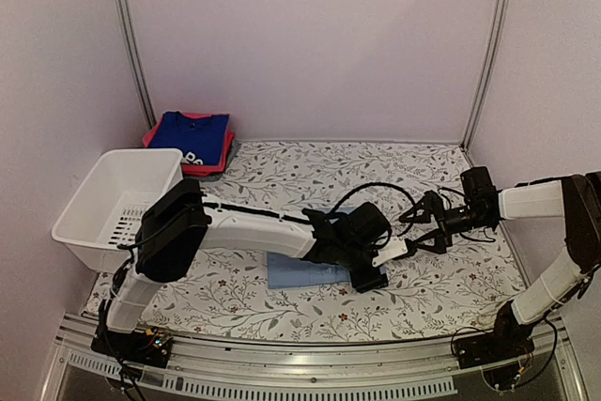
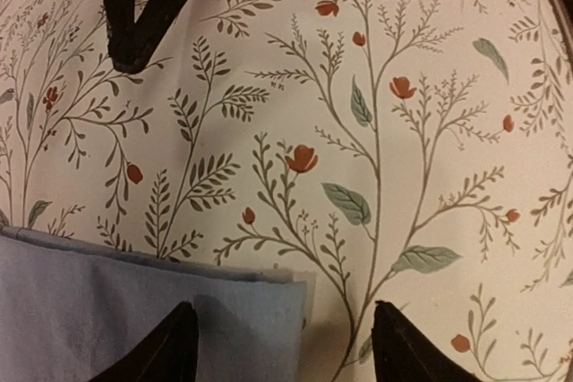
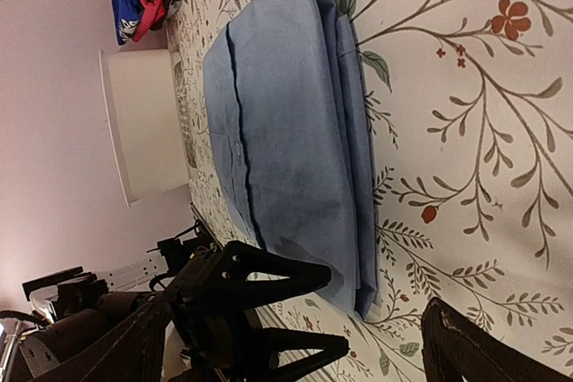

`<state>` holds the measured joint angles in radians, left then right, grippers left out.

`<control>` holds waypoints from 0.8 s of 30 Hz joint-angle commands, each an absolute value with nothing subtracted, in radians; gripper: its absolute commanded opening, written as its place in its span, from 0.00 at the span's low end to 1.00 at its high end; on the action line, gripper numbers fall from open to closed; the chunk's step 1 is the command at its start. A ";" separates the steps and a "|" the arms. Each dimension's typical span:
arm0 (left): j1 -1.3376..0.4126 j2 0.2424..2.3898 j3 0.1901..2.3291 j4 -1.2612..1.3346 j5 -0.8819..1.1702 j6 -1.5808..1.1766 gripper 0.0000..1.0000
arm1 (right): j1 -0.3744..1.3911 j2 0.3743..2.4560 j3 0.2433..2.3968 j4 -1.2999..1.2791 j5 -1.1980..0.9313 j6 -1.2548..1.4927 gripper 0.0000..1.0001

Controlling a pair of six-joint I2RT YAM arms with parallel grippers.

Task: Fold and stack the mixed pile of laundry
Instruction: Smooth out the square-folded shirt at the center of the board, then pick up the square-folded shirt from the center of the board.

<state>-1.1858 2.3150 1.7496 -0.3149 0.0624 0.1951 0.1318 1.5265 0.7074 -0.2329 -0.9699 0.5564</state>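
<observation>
Shirt (image 2: 107,310) edge, L gripper (image 2: 282,319) above (jaws apart)

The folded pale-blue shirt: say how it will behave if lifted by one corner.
Probably floppy: the folded pale-blue shirt is stacked cloth layers, so they would likely sag open. Thin, so likely light. Pushed, it may bunch on the floral tablecloth.

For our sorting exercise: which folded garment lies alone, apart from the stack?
The pale-blue shirt, mid-table; the printed blue item lies on the red one in the back-left corner.
</observation>
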 commanded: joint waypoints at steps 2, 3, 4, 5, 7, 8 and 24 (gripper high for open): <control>-1.207 2.351 1.748 -0.315 0.049 0.243 0.58 | 0.130 1.502 0.668 -0.183 -1.006 0.550 0.99; -1.208 2.356 1.741 -0.314 0.050 0.241 0.54 | 0.131 1.504 0.663 -0.177 -1.012 0.552 0.99; -1.209 2.362 1.738 -0.315 0.048 0.239 0.50 | 0.131 1.508 0.658 -0.171 -1.018 0.554 0.99; -1.209 2.367 1.734 -0.316 0.045 0.237 0.45 | 0.132 1.514 0.654 -0.166 -1.023 0.559 0.99; -1.208 2.376 1.732 -0.313 0.028 0.237 0.33 | 0.131 1.523 0.646 -0.154 -1.028 0.565 0.99; -1.207 2.379 1.733 -0.313 0.017 0.235 0.25 | 0.132 1.528 0.641 -0.147 -1.030 0.573 0.99; -1.158 2.196 1.650 -0.151 0.086 0.191 0.00 | 0.216 1.666 0.611 0.046 -1.079 0.768 0.95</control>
<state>-1.1816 2.2623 1.6653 -0.2134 0.0566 0.2089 0.1650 1.6157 0.6067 -0.0456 -1.0546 0.6945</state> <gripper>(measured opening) 0.006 0.951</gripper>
